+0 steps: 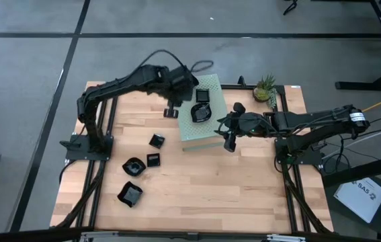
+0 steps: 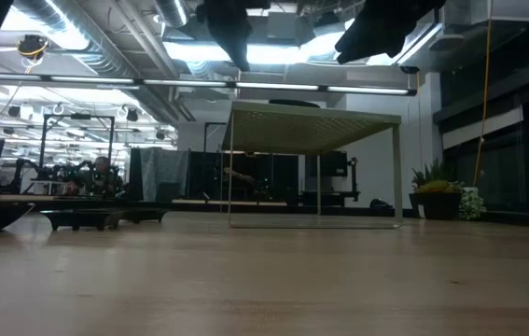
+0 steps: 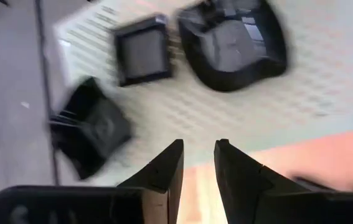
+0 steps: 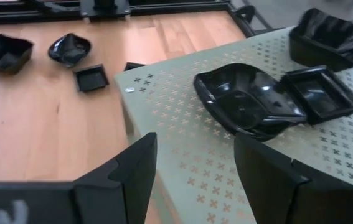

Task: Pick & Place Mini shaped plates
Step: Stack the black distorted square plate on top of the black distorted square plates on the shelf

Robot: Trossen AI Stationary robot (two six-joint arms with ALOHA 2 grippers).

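Plates sit in two bunches: four on the bare worktop (image 1: 197, 188) around 8 o'clock from the pale green perforated box (image 1: 202, 138). Only the wrist views make clear there are three on the box: a big wavy plate (image 4: 248, 102), a small square plate (image 4: 320, 92) touching it, and another dark plate (image 3: 89, 127) at the box's edge, blurry so maybe tilted. Left gripper (image 3: 198, 171) hovers over the box, fingers slightly parted, holding nothing. Right gripper (image 4: 195, 177) sits at the box's 3 o'clock side, fingers wide apart, empty.
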